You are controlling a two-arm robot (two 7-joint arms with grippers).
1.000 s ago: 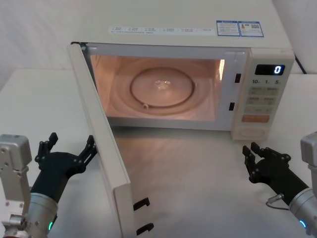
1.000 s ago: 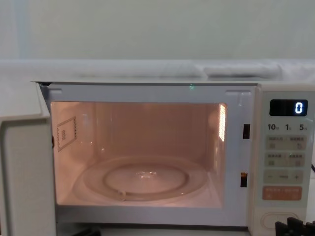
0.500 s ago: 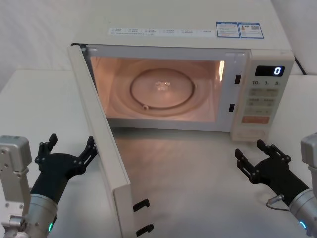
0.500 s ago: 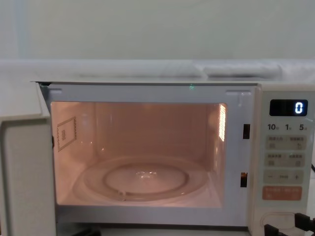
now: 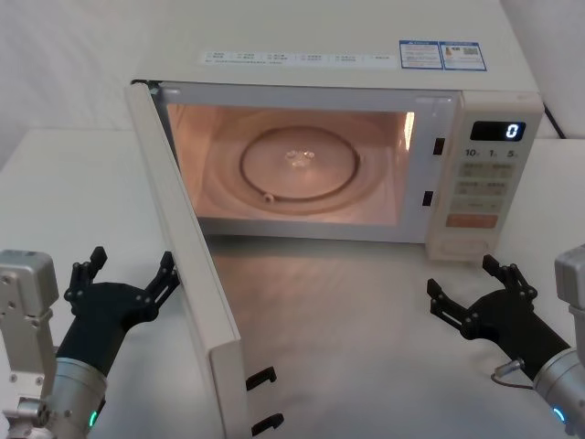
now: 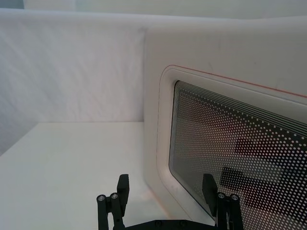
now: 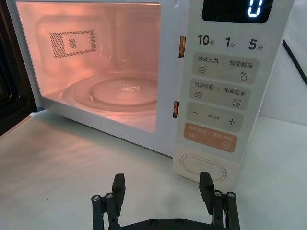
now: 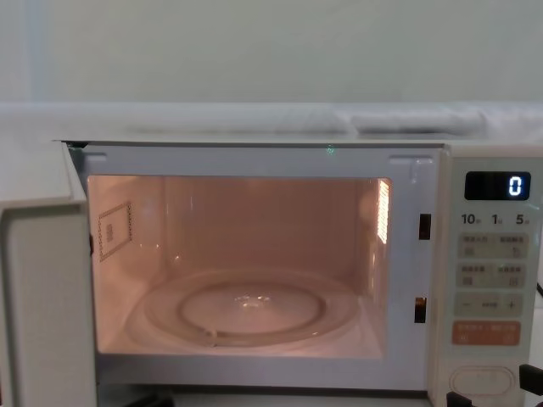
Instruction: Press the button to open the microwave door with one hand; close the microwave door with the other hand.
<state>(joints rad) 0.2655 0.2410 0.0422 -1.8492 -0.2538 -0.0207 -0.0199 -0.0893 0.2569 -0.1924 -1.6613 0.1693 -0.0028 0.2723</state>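
Head view: the microwave door [image 5: 187, 274] stands swung wide from its hinge at the left front corner of the microwave [image 5: 338, 101], cavity lit. The left gripper [image 5: 128, 279] sits just beside the door's outer face, fingers spread. The right gripper [image 5: 468, 291] is on the table in front of the microwave's control panel, fingers spread, apart from it.

Left wrist view: the left gripper [image 6: 165, 201] faces the door's [image 6: 230, 96] dotted window, one finger over the glass, the other near the door's edge; whether it touches I cannot tell.

Right wrist view: the button [image 7: 205, 166] lies at the foot of the microwave's panel, under the orange key [image 7: 211, 137], with the right gripper [image 7: 163, 194] short of it.

Chest view: the door [image 8: 42, 297] stands edge-on at the microwave's left; the button [image 8: 480, 381] is unpressed.

Step in hand: closing. My judgement: push the door's outer face near its free edge, sweeping along the hinge arc until the latches seat.
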